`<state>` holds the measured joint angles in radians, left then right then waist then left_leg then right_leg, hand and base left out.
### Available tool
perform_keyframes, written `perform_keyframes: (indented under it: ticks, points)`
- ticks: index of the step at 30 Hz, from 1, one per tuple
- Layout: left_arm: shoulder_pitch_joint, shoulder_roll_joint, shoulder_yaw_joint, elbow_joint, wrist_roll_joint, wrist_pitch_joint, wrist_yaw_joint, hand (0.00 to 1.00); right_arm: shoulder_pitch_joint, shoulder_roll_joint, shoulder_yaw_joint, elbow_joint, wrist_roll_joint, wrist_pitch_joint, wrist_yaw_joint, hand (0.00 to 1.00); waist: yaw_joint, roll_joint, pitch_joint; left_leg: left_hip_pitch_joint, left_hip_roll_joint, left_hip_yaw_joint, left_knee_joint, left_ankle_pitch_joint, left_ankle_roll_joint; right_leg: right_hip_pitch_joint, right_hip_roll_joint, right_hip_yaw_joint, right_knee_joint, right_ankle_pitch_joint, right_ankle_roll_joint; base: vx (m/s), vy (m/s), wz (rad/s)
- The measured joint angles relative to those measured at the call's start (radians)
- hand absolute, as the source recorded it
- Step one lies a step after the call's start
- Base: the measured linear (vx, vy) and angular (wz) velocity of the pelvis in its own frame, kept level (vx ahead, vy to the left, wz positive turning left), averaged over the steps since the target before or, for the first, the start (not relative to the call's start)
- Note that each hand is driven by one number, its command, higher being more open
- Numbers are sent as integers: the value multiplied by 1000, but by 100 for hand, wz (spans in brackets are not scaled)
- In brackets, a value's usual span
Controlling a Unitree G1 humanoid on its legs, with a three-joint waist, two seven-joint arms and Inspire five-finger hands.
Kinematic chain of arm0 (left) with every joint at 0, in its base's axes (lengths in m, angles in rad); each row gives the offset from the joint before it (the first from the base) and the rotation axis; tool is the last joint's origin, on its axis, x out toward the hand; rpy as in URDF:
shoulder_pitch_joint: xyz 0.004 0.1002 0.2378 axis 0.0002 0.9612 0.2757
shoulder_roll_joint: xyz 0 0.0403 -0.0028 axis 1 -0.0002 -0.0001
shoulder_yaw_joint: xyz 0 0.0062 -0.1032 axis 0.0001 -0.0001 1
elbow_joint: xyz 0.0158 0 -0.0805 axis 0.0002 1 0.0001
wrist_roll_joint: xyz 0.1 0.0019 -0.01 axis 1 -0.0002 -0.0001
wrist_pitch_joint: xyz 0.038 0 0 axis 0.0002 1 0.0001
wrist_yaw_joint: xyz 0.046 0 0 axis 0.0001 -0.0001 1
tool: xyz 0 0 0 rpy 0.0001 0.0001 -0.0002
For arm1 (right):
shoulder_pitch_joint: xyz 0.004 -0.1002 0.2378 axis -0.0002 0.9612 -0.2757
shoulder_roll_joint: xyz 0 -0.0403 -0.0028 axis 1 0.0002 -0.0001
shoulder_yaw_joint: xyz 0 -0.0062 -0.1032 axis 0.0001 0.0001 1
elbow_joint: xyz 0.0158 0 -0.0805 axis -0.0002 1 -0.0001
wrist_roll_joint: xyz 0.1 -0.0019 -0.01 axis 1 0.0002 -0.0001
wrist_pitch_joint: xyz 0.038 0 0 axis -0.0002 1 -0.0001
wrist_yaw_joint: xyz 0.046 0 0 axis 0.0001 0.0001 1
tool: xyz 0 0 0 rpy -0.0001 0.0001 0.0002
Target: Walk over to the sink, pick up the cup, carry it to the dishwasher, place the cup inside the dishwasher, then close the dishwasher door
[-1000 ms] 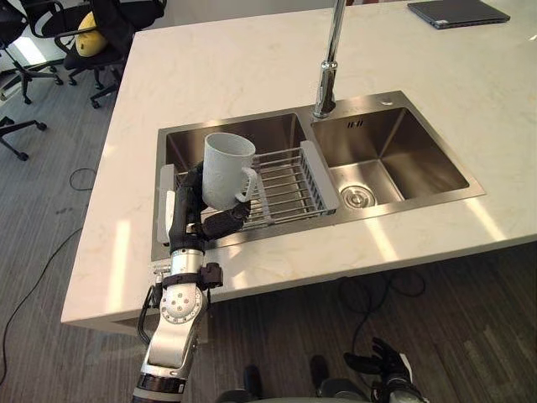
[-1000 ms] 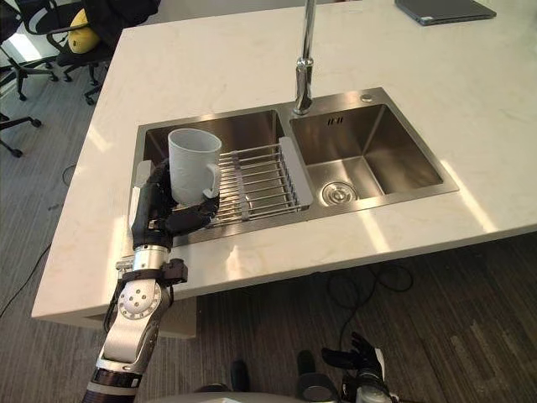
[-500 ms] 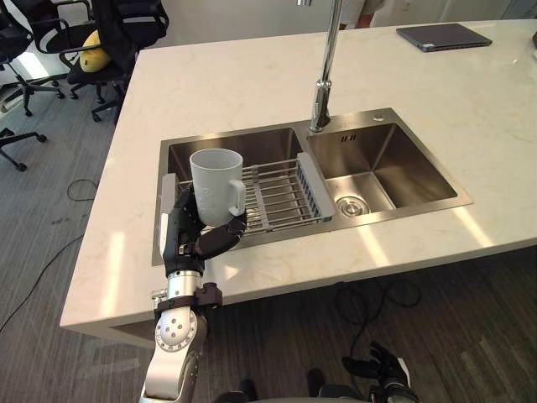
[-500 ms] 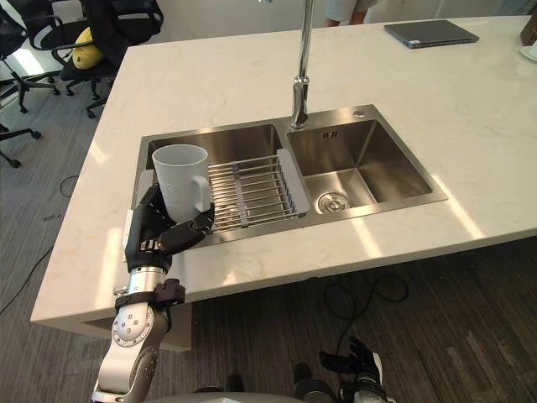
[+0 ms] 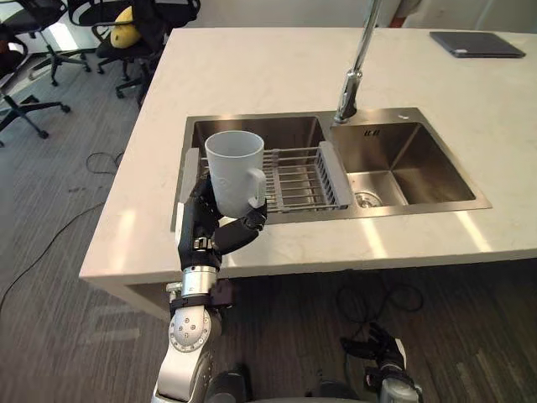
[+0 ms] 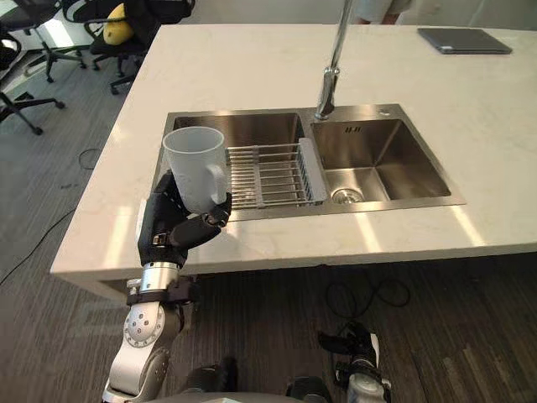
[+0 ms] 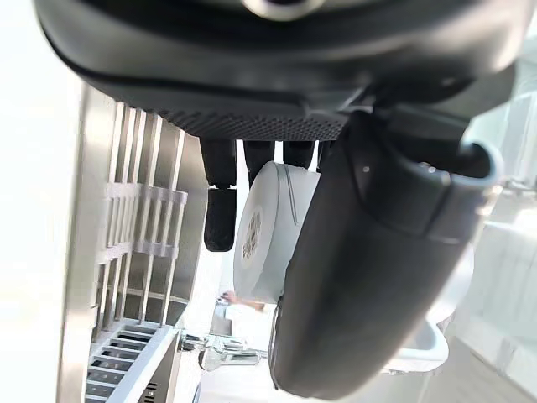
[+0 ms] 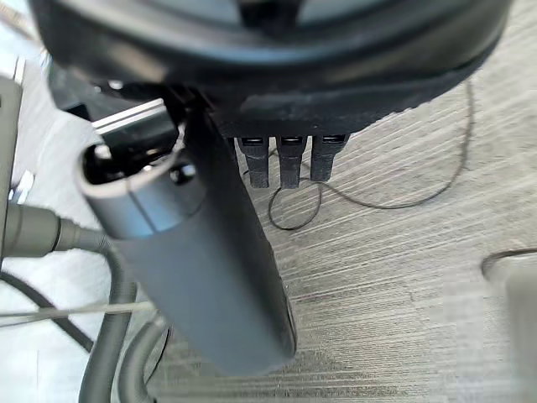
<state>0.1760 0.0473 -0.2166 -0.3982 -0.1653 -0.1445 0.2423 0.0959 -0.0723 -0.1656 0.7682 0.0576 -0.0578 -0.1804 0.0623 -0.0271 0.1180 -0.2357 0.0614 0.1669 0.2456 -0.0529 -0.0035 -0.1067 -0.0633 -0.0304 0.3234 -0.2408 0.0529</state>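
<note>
White cup (image 5: 237,172) is sitting upright in the left hand (image 5: 205,233), whose fingers and thumb are curling round its lower part, with the handle facing the rack (image 5: 298,178). The hand is holding it over the near left corner of the steel sink (image 5: 403,159). Pale stone counter (image 5: 252,67) is carrying the tap (image 5: 351,80) and a laptop (image 5: 477,44). Office chairs (image 5: 159,13) are standing on the grey floor (image 5: 50,218). Right hand (image 5: 376,346) is hanging low, fingers relaxed.

No lettering can be read; the mark (image 7: 252,238) on the cup (image 7: 289,197) base is illegible.
</note>
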Motion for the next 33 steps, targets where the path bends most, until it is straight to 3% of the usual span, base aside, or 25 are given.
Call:
perform_keyframes:
  ticks: [2, 7, 9, 10, 13, 14, 15, 16, 17, 18, 21, 25, 28, 30, 31, 33]
  points:
    - [7, -4, -14, 2, 0, 2, 0, 30, -12, -6, 6, 4, 2, 0, -3, 90, 1, 16, 9, 2, 20, -28, -32, 38, -7, 33, 25, -24, -79, 50, -16, -115, -108, 20]
    - [3, 2, -35, -4, -1, 0, 1, 30, -8, -6, 15, 9, 38, -2, -33, 90, -12, 22, 15, 9, 35, -84, -34, 88, -49, 88, 51, -95, -104, 77, -46, -125, -85, 39]
    - [-5, 0, -45, -11, -1, -1, 1, 30, -1, -3, 15, 0, 38, -3, -39, 90, -31, 12, 22, -28, 48, -66, 41, 44, -28, 87, 41, -153, -116, 91, -69, -212, -31, 79]
    - [-8, -8, -66, -21, -2, -1, -2, 30, 12, -5, 16, -5, 39, -3, -43, 90, -37, 9, 25, -49, 63, -31, 176, -30, 0, 88, 21, -193, -112, 92, -71, -186, 43, 79]
    - [-18, -23, -93, -23, -15, -3, -3, 30, 54, -5, 16, -63, 39, -3, -47, 90, -58, 11, 24, -26, 94, 24, 257, -98, 5, 85, -27, -262, -100, 92, -71, -129, 116, 81]
    - [-23, -31, -99, -23, -24, -4, -2, 30, 62, -9, 15, -77, 39, -4, -50, 90, -60, 18, 19, 18, 109, 34, 238, -107, -7, 83, -44, -281, -96, 92, -65, -94, 257, 95]
    - [-25, -35, -107, -19, -33, -13, -1, 30, 65, -14, 15, -77, 39, -9, -50, 90, -54, 49, -1, 92, 113, 10, 92, -148, -60, 69, -45, -293, -91, 80, -33, -55, 260, 48]
    - [-31, -28, -106, -16, -33, -19, -1, 30, 57, -7, 14, -62, 39, -9, -49, 90, -52, 45, -1, 97, 102, 12, 74, -139, -50, 67, -52, -291, -85, 79, -27, -36, 269, 31]
    - [-42, -5, -101, 0, -33, -25, 1, 30, 47, 17, 19, -54, 40, -8, -48, 90, -51, 15, -2, 110, 58, 14, 24, -118, -33, 63, -81, -278, -91, 85, -13, -14, 211, 30]
    - [-50, 7, -97, 21, -34, -28, 2, 30, 48, 30, 20, -53, 40, -8, -42, 90, -50, 6, -6, 106, 34, 6, 13, -103, -23, 63, -96, -277, -103, 96, 4, 37, 282, 39]
    - [-50, 17, -84, 58, -52, -18, 13, 30, 30, 43, 20, -31, 40, -8, -36, 90, -50, 2, -8, 104, -21, -6, 16, -105, 0, 84, -133, -266, -138, 121, 32, 88, 215, 27]
    - [-50, 28, -85, 58, -52, -15, 15, 30, -9, 43, 19, -14, 38, -8, -35, 90, -51, -1, -7, 114, -51, 12, 19, -118, 15, 85, -168, -252, -117, 122, 35, 103, 131, 4]
    - [-48, 28, -87, 58, -52, -12, 10, 30, -26, 40, 19, -8, 36, -7, -34, 90, -54, 0, -6, 150, -53, 9, 10, -127, 17, 50, -183, -228, 26, 115, 25, 79, 78, 9]
    - [-43, 31, -86, 58, -52, -12, 7, 30, -22, 34, 19, -9, 35, -7, -33, 90, -57, -1, -6, 176, -59, -13, 2, -135, 29, 16, -192, -179, 154, 114, 23, 76, 65, 34]
    - [-42, 31, -85, 58, -52, -12, 8, 30, -14, 31, 19, -12, 32, -8, -32, 90, -63, -1, -5, 188, -64, -45, 1, -146, 46, -23, -191, -128, 260, 116, 6, 89, 13, 51]
    - [-40, 31, -79, 58, -52, -12, 17, 30, 2, 35, 34, -12, 27, -5, -25, 90, -68, -3, 1, 192, -67, -94, 7, -147, 48, -66, -134, -3, 321, 6, -1, 67, -57, 78]
